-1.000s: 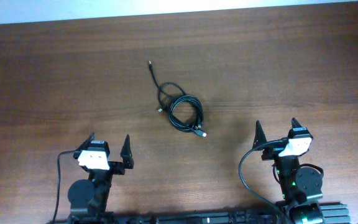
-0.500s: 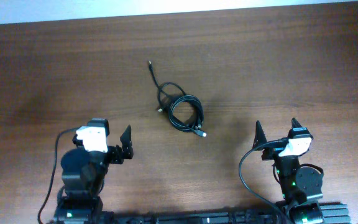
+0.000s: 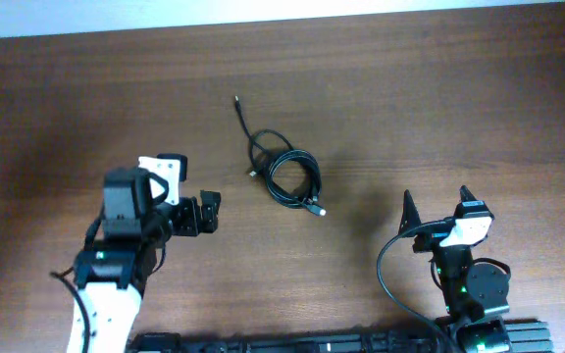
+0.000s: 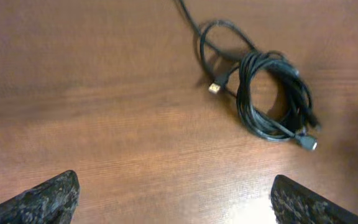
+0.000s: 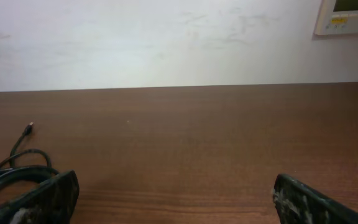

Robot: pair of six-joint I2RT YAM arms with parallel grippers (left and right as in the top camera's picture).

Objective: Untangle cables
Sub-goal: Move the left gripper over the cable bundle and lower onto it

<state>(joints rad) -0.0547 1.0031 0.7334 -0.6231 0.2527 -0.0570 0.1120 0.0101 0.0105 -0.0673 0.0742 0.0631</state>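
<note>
You have a broad brown wood-grain bench (image 3: pixel 459 118) across the whole scene, with a plain white wall (image 5: pixel 166 43) beyond its far edge. The black-and-white left arm (image 3: pixel 126 211) reaches over the near-left part of the bench, and its jaws are spread wide and point right with nothing between them. The black right arm (image 3: pixel 469 275) sits at the near right; its jaws are also spread apart and empty, aimed toward the far side. The thin black cables (image 4: pixel 272 93) lie on the bench near its middle, well apart from both arms, wound into a small coil with a smaller loop on its far-left side. One strand runs from there toward the far edge. A small gold-coloured plug (image 4: pixel 214 88) lies just left of the coil, and a silvery plug (image 4: pixel 308 143) lies at its near-right rim.
</note>
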